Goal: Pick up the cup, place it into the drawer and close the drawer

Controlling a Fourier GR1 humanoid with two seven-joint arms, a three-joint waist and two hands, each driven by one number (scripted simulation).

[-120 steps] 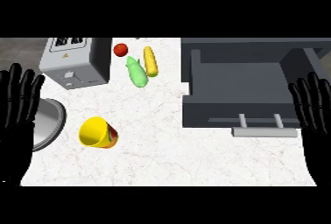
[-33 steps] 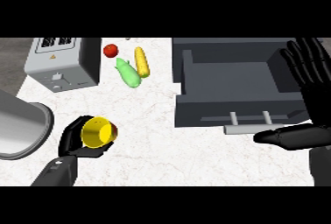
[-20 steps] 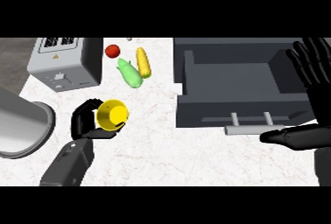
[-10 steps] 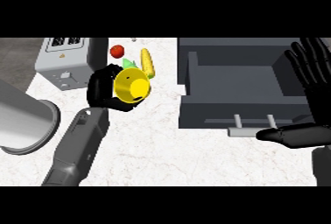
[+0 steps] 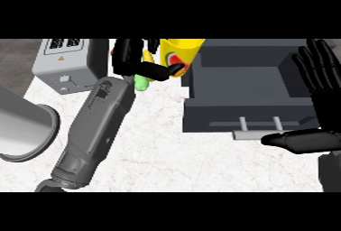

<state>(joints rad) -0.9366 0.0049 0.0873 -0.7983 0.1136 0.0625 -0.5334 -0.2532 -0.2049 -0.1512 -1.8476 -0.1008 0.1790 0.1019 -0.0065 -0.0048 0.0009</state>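
Observation:
My left hand (image 5: 136, 61) is shut on the yellow cup (image 5: 177, 55), which has a red and green mark on its side. It holds the cup in the air just left of the open dark grey drawer (image 5: 256, 106). The left forearm stretches up from the lower left across the counter. At the right edge, beside the drawer, my right hand (image 5: 318, 90) stands open with its fingers up and its thumb lying below the drawer's front near the handle (image 5: 256, 131).
A grey toaster (image 5: 66, 63) stands at the back left. A green vegetable (image 5: 141, 82) peeks out under my left hand. A large grey metal pot (image 5: 23, 126) sits at the left edge. White marble counter (image 5: 180, 158) lies in front.
My left hand has carried the yellow cup up and to the right, from over the vegetables to the drawer's left edge. The right hand has stayed in place.

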